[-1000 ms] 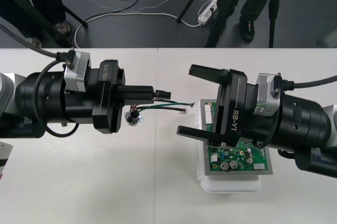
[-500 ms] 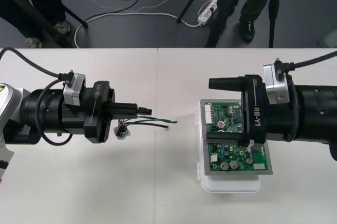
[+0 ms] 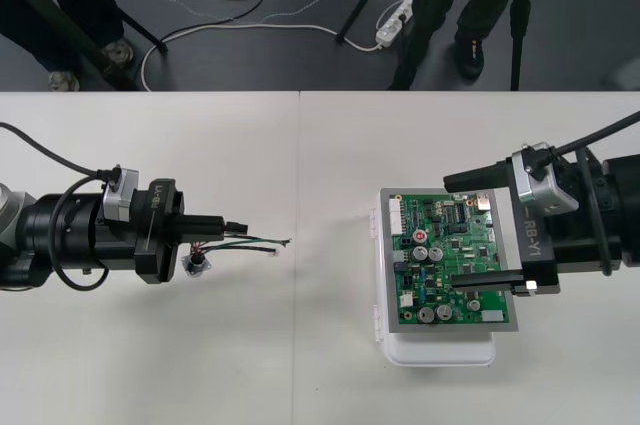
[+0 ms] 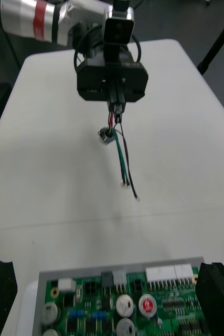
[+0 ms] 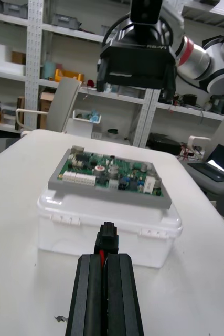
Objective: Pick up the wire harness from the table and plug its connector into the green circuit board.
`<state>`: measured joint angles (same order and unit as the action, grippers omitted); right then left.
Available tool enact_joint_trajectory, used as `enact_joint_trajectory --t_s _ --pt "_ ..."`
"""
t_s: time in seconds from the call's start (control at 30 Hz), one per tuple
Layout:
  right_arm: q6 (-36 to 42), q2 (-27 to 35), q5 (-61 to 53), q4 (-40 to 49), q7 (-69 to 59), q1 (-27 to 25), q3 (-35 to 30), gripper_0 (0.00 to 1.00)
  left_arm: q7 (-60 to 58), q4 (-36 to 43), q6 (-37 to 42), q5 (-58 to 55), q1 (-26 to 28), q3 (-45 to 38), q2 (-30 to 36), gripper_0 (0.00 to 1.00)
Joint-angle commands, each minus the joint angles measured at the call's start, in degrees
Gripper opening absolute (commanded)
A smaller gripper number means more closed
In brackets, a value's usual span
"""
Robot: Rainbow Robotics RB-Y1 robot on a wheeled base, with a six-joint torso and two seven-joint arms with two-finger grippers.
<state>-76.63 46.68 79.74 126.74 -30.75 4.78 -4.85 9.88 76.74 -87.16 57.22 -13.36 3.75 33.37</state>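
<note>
1. The right end effector's fingers crossed the right edge of the green circuit board [image 3: 440,245]. The round metal socket [image 3: 196,263] hung well clear of the counter [image 3: 300,355].
2. The wire harness [image 3: 255,241] was well apart from the board, off its left side, and not plugged in. Its black plug [image 5: 107,242] stuck out past the fingertips of the left end effector [image 3: 228,227], pointing at the board. The thin wires trailed from the fingers toward the board and ended well short of it, and the socket sat beside the fingers.
3. The left end effector's fingers [image 5: 91,299] were pressed together, gripping the harness just behind the plug.
4. The right end effector's fingers [image 4: 0,294] were spread wide over the board on its white base [image 3: 440,353], gripping nothing.
</note>
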Motion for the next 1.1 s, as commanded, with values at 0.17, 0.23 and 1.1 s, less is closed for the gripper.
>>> enact_joint_trajectory --t_s 0.17,0.23,1.1 --pt "-6.78 7.73 0.33 1.94 -2.04 -3.20 -8.33 1.00 10.69 -7.13 -2.84 -0.97 0.62 -0.58 2.31 0.00" --pt "-8.27 9.57 1.03 1.85 -2.30 -3.99 -9.21 1.00 12.88 -9.33 -2.84 -1.50 0.62 0.21 2.31 0.00" --pt "-13.37 16.60 27.58 2.37 -2.83 -1.44 -0.16 1.00 26.59 -21.46 -2.84 -11.34 -1.49 12.77 0.73 0.00"
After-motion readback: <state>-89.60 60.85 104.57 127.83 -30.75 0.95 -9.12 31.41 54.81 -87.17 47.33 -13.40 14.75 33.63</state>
